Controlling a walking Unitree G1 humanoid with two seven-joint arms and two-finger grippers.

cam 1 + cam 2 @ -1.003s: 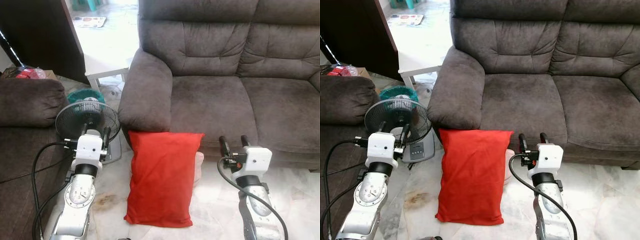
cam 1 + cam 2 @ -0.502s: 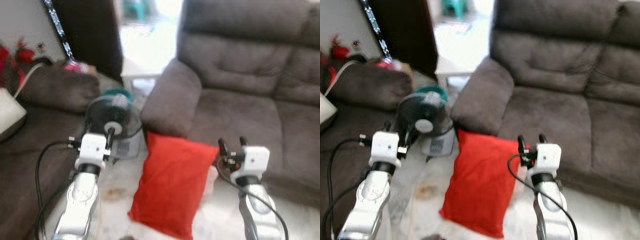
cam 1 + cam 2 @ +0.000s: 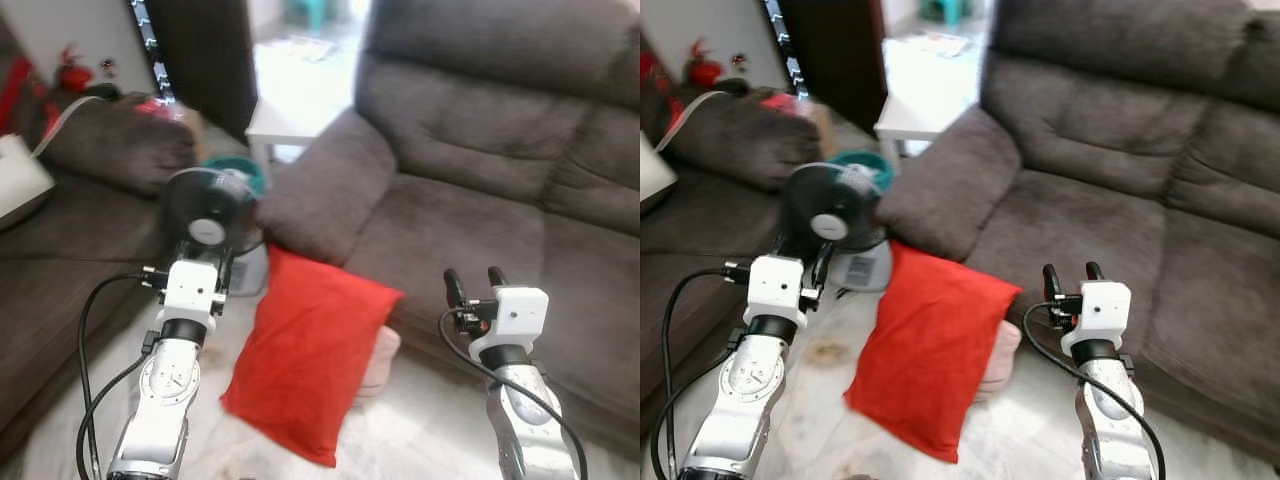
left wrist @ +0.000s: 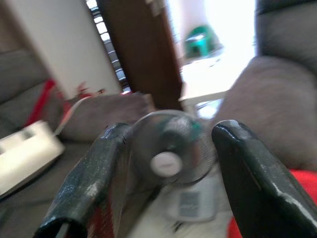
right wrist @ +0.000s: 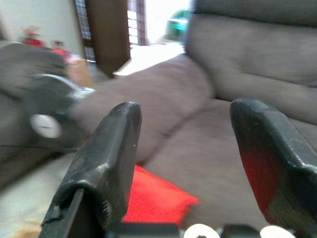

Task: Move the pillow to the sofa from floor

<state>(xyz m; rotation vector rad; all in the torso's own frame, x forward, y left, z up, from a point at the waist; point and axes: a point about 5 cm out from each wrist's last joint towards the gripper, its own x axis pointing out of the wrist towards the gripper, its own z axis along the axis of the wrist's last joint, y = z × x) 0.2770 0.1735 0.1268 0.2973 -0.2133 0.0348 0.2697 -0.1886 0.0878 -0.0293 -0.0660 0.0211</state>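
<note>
A red pillow (image 3: 308,350) lies on the pale floor, its far end leaning against the front of the grey-brown sofa (image 3: 470,190) below the armrest. My left gripper (image 3: 192,268) is held up to the left of the pillow, open and empty, in front of a fan. My right gripper (image 3: 470,282) is raised to the right of the pillow, before the sofa seat, open and empty. In the right wrist view a corner of the pillow (image 5: 156,201) shows between the open fingers (image 5: 111,148).
A black standing fan (image 3: 208,205) stands on the floor left of the pillow. A second dark sofa (image 3: 90,190) runs along the left. A white side table (image 3: 285,125) sits behind the armrest. Something pale pink (image 3: 378,355) lies beside the pillow.
The whole view has swung left and tilted, so the camera moved. Both grippers hold the same raised, open pose. The pillow stays on the floor.
</note>
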